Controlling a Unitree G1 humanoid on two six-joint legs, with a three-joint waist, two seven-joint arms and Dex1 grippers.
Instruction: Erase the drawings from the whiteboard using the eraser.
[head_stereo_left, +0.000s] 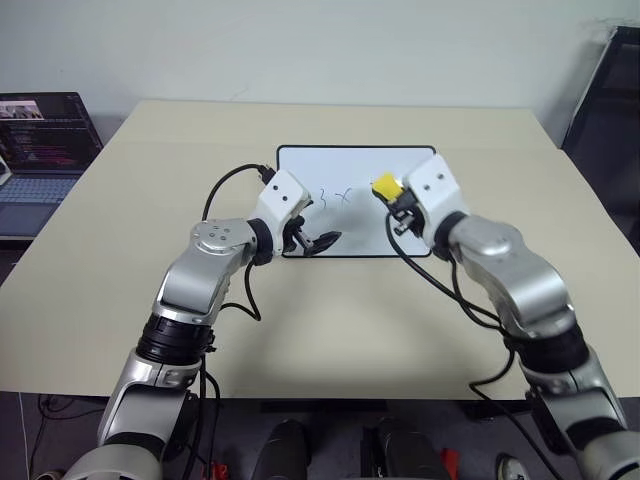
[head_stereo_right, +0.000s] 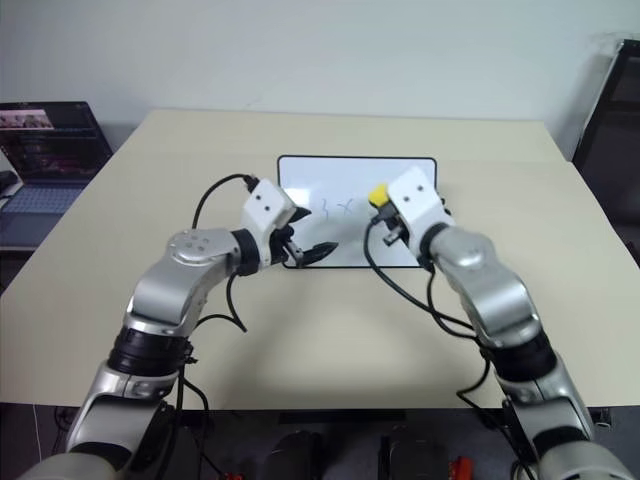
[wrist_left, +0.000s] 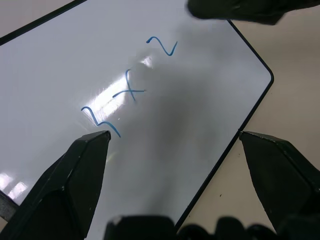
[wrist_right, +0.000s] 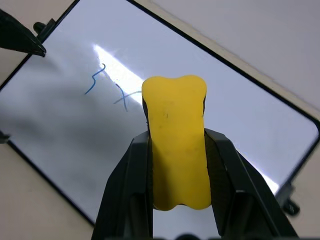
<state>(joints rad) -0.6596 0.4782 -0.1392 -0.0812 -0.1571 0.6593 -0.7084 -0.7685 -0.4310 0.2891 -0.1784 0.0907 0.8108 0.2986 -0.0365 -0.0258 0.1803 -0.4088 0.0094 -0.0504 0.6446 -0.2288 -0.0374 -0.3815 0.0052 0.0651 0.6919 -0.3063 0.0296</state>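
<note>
Beige table (head_stereo_left: 330, 330), laptop (head_stereo_left: 40, 150) far left. Right gripper (wrist_right: 177, 150) clamps eraser (wrist_right: 175, 145) above whiteboard (head_stereo_left: 350, 160); left gripper (wrist_left: 172, 145) spread over its near edge, beside drawings (wrist_left: 130, 90).

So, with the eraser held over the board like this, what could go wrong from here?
1. The right gripper pinches the eraser only along its narrow sides, so pressing down to wipe might twist it or push it out.
2. The left gripper is open over the near edge of the whiteboard, not clamping it, so the board might slide on the table during a stroke.
3. The drawings lie close to the left gripper, so a wide wipe could hit it.
</note>
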